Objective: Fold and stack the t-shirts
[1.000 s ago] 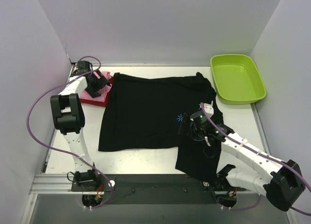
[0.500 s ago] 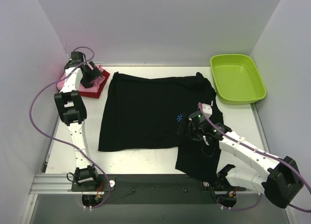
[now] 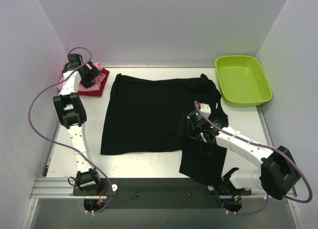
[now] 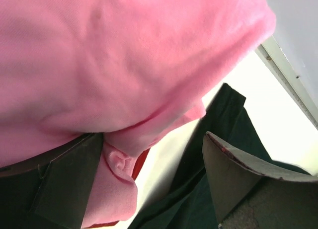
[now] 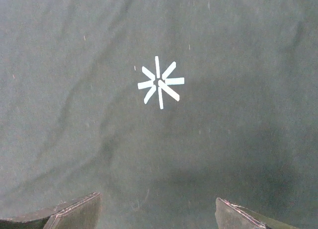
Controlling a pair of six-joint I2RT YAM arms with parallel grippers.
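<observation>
The large black t-shirt [image 3: 149, 112] lies spread on the table; its front right corner hangs over the near edge. My right gripper [image 3: 191, 127] hovers low over it, open and empty [image 5: 158, 199], with the blue starburst mark [image 5: 160, 82] just ahead of the fingers. The pink t-shirt [image 3: 101, 68] lies on the dark red t-shirt [image 3: 93, 89] in the back left corner. My left gripper [image 3: 91, 75] is on that pile, jaws apart [image 4: 154, 139]. Pink cloth [image 4: 124, 55] fills its view and bulges against the left finger [image 4: 64, 184]. A dark red strip [image 4: 140, 162] and the black shirt's edge [image 4: 221, 114] show below.
A lime-green plastic tub [image 3: 242, 80] stands at the back right, beside the black shirt's sleeve. White walls close the table [image 3: 144, 162] at the left, back and right. The pink and red pile sits against the left wall.
My left gripper moved back and left, and the pink and dark red pile shifted with it into the corner. My right gripper slid a little left over the starburst.
</observation>
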